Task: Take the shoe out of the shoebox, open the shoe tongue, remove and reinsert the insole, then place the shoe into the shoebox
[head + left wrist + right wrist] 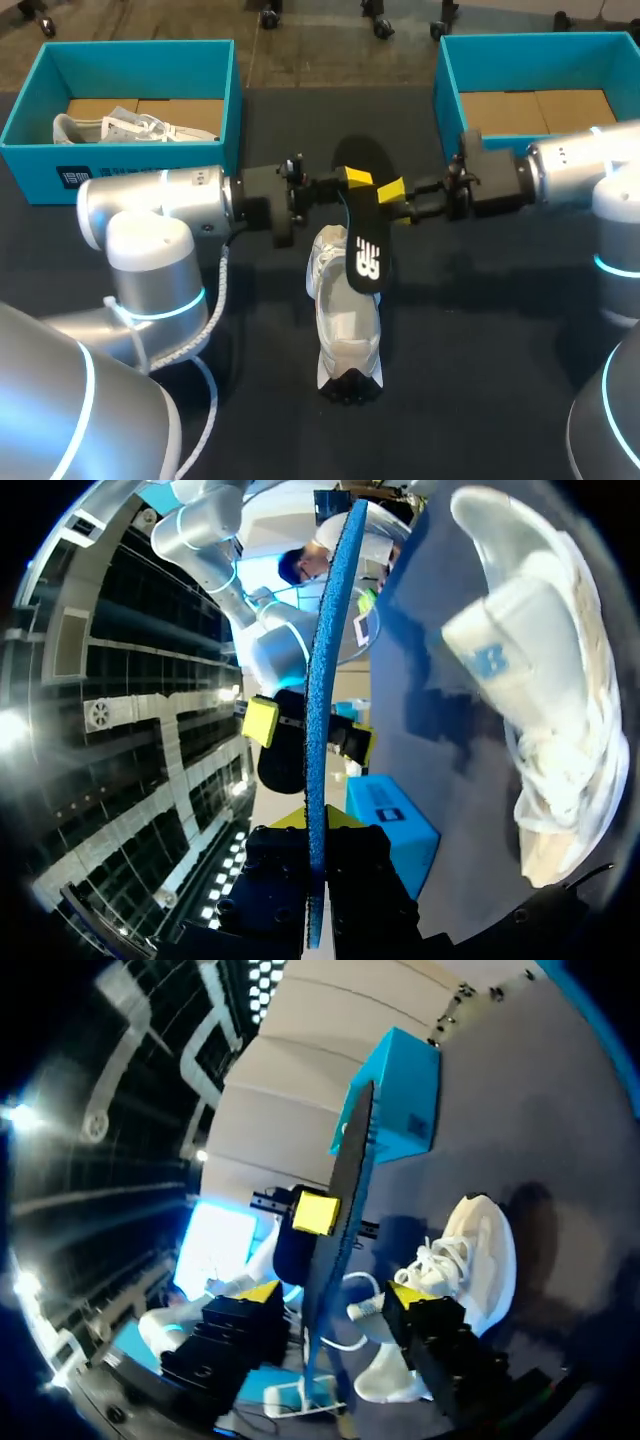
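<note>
- Grips the black insole [366,240] edge-on in the left gripper [316,822], fingers nearly together.
- Straddles it with the right gripper [333,1295], fingers wide, seemingly not touching.
- Has the white shoe [345,320] lying below, beside both.

The insole [362,235] hangs over the shoe [345,330], blocking entry from above; bare table [480,350] flanks both sides.

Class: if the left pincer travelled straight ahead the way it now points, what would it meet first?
Most likely the right pincer, which faces it head-on around the same thin black-and-blue foam insole the left pincer grips. The gap between them is hard to judge.
</note>
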You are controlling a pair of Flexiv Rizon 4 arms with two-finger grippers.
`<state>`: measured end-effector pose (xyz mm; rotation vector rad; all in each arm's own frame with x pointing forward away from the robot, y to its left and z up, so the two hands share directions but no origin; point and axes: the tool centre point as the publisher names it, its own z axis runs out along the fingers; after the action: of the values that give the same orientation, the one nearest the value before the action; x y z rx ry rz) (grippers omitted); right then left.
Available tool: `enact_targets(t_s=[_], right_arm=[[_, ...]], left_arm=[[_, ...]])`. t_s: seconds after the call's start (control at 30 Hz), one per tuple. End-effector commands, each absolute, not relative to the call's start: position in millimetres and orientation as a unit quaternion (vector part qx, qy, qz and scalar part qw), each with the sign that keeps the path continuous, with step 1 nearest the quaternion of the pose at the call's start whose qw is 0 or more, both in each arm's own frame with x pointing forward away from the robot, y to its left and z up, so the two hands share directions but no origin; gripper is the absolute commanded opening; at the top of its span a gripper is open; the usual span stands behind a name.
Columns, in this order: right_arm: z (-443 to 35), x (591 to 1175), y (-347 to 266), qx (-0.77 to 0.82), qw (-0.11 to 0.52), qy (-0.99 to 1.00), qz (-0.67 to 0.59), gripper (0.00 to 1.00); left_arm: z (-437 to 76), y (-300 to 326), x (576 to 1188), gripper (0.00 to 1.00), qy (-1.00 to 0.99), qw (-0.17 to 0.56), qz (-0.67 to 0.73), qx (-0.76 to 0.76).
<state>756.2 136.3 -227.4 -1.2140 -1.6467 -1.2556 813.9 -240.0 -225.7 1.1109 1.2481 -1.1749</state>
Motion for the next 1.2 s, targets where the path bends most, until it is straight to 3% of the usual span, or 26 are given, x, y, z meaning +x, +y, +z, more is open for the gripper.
enact_targets(t_s=[0.03, 0.13, 0.5, 0.77, 1.2], right_arm=[[-208, 745, 101, -0.452, 0.336, -0.687, -0.46, 1.0], [-209, 744, 87, -0.416, 0.36, -0.705, -0.448, 1.0], [-209, 744, 87, -0.416, 0.36, -0.705, -0.448, 1.0], [-224, 721, 69, -0.277, 0.231, -0.862, -0.355, 1.0], [-224, 721, 69, -0.277, 0.231, -0.862, -0.355, 1.0]], left_arm=[[-216, -215, 796, 0.0, 0.531, 0.495, -0.502, 0.471], [-211, -209, 783, 0.0, 0.553, 0.441, -0.518, 0.481], [-211, -209, 783, 0.0, 0.553, 0.441, -0.518, 0.481], [-203, -209, 740, 0.0, 0.562, 0.403, -0.545, 0.475], [-205, -210, 731, 0.0, 0.569, 0.394, -0.544, 0.474]])
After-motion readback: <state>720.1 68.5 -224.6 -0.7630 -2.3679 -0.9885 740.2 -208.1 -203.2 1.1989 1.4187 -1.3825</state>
